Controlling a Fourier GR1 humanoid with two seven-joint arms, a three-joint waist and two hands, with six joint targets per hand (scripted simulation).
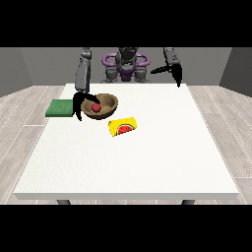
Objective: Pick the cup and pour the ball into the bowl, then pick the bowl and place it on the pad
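Note:
A brown wooden bowl (101,106) sits on the table's left half with a red ball (96,107) inside it. The hand at the view's left (78,103) is at the bowl's left rim, with one finger curving over the rim and another pointing down outside the bowl. A yellow cup (123,126) with a watermelon picture lies on its side just in front of the bowl, to its right. The green pad (60,108) lies at the table's left edge, beside that hand. The hand at the view's right (176,75) hangs in the air above the far right of the table, holding nothing.
The white table (147,162) stretches wide towards the camera and to the right. The robot's torso (126,66) stands behind the far edge.

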